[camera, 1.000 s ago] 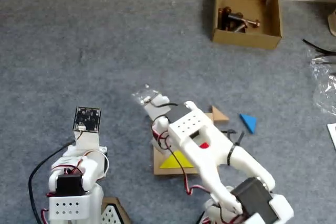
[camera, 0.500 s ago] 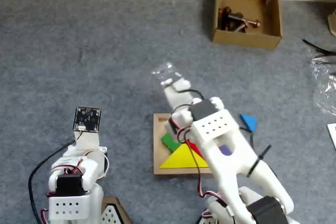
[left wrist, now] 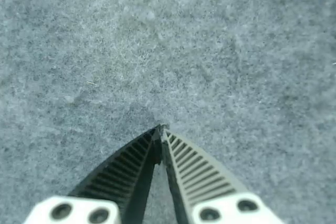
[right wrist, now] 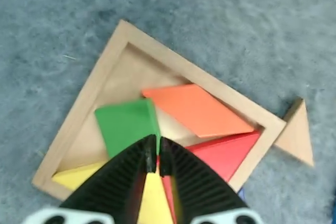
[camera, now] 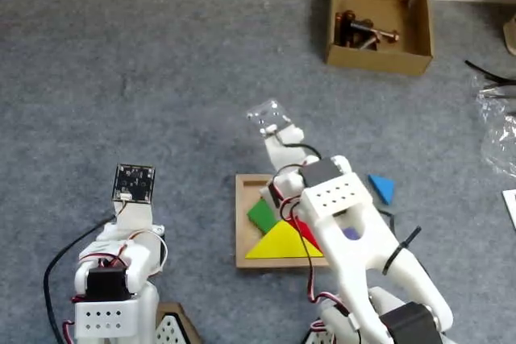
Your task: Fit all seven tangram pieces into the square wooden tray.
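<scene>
Right wrist view: the right gripper (right wrist: 157, 142), fingers pressed together, hangs over the square wooden tray (right wrist: 84, 106), which holds a green square piece (right wrist: 123, 124), an orange parallelogram (right wrist: 197, 109), a red triangle (right wrist: 228, 153) and a yellow triangle (right wrist: 79, 177). A plain wooden triangle (right wrist: 296, 135) lies just beside the tray's corner. The left gripper (left wrist: 160, 129) is closed over grey carpet (left wrist: 157, 35).

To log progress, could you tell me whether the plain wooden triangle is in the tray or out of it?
Out: the plain wooden triangle lies on the carpet beside the tray's outer corner.

Tray (right wrist: 84, 103) pale smooth wood; green piece (right wrist: 123, 127) smooth, matt; table cover (left wrist: 220, 45) grey fuzzy felt; box (camera: 377, 60) brown cardboard.
</scene>
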Robot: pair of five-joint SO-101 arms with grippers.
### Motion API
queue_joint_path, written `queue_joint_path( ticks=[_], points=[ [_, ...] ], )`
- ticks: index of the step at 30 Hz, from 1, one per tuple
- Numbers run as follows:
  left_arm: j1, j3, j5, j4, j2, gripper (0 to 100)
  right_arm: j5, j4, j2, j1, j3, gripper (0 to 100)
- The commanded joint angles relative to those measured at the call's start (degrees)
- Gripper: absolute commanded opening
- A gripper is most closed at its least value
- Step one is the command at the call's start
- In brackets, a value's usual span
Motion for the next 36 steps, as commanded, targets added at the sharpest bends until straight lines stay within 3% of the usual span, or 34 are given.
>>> queue_joint_path(
  ticks=[1,13,25,36],
  points=[
    [-0.57,1.19,0.26,0.26,0.13,1,1.67,-5.49,-2.59,2.77,0.31,0.5],
    [-0.57,1.19,0.26,0.26,0.13,1,1.76,-15.78,-2.51,3.65,8.92,0.5],
    [-0.57,1.19,0.26,0.26,0.13,1,1.76,-15.6,-2.51,-2.15,13.58,0.5],
    [-0.57,1.19,0.26,0.26,0.13,1,1.76,-15.52,-2.86,-2.59,13.85,0.5]
  ],
)
